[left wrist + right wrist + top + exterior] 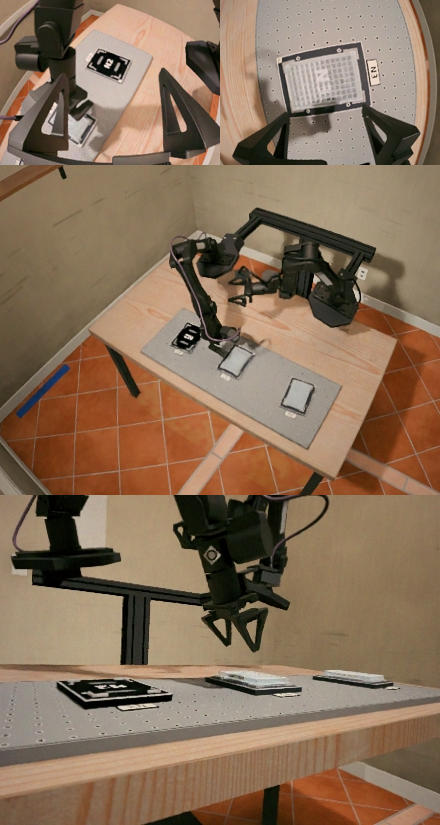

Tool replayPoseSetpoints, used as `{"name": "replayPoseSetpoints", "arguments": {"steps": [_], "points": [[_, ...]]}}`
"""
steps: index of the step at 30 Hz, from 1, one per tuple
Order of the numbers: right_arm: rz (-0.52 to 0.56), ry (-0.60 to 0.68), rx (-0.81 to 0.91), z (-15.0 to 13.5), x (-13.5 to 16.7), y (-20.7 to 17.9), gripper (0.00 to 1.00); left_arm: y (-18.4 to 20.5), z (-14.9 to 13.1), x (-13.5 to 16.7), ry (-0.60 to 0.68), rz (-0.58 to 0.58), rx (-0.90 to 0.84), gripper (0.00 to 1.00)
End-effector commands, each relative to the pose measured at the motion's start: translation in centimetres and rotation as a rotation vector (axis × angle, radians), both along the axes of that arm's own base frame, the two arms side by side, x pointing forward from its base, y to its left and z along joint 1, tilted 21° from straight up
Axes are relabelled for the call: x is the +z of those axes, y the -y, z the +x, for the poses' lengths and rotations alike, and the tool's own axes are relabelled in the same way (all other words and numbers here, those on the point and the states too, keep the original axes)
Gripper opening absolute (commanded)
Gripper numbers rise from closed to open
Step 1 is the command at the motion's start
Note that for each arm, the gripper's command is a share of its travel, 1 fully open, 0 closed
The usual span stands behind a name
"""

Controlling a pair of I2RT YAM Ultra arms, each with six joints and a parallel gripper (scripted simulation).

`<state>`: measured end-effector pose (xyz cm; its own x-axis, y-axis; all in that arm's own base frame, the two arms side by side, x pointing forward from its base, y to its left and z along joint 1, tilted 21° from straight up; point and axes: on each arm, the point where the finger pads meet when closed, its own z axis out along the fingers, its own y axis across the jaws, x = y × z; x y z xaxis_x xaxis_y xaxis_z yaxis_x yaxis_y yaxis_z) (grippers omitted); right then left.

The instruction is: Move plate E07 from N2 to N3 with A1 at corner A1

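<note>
A clear well plate (324,79) lies flat inside the black nest beside the sign N3 (372,72); this is the middle nest on the grey deck. My right gripper (324,112) is open and empty, hanging a little above and beside the plate (255,680); it shows in the exterior and top views (235,627) (234,341). The left nest (186,337) is black and empty. A second clear plate (298,396) rests on the right nest. My left gripper (239,289) is open and empty, high over the back of the table (119,121).
The grey perforated deck (240,380) lies on a wooden table. A black gantry frame (310,230) and the arm bases stand at the back. The right arm (59,32) with its purple cable reaches down over the deck between the left and middle nests.
</note>
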<state>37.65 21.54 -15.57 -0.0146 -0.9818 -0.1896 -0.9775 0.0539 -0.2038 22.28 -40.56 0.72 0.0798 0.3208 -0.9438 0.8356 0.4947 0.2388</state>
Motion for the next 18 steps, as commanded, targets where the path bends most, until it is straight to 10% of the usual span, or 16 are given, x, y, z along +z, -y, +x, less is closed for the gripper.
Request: {"name": "replayPoseSetpoints", "arguments": {"steps": [1, 18], "points": [[0.052, 0.042, 0.163, -0.20, 0.77, -0.55, 1.00, 0.51, 0.06, 0.19, 0.008, -0.009, -0.007, 1.00], [0.038, 0.025, 0.150, -0.61, 0.46, -0.22, 1.00, 0.51, 0.06, 0.19, 0.008, -0.009, -0.007, 1.00]]}}
